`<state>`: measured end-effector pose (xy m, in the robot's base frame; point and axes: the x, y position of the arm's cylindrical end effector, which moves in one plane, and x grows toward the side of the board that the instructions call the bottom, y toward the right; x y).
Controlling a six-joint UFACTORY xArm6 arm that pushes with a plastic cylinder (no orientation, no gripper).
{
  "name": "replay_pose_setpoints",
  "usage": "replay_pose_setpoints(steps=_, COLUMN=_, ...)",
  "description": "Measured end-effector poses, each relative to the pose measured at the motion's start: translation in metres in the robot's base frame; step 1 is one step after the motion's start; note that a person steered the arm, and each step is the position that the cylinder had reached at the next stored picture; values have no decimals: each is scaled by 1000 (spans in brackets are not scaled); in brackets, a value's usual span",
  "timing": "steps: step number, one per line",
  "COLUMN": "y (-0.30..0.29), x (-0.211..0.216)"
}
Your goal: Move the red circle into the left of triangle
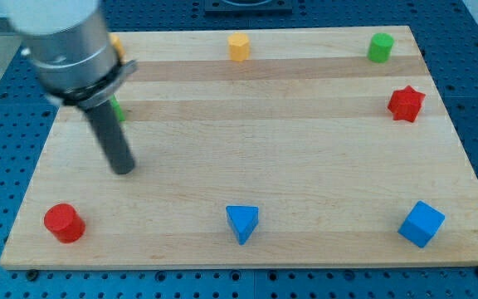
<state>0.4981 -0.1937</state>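
Observation:
The red circle (63, 223) lies near the board's bottom-left corner. The blue triangle (242, 223) lies at the bottom middle, far to the circle's right. My tip (124, 169) ends the dark rod at the view's left, above and a little to the right of the red circle, apart from it. No block touches my tip.
A blue cube (421, 223) sits at the bottom right, a red star (406, 103) at the right edge, a green block (380, 47) at the top right, a yellow block (238, 46) at the top middle. A green block (118, 108) and a yellow block (115, 44) are partly hidden behind the arm.

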Motion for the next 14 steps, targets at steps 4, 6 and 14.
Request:
replay_pose_setpoints(steps=4, y=-110, x=110)
replay_pose_setpoints(steps=6, y=-98, x=99)
replay_pose_setpoints(steps=14, y=9, x=58)
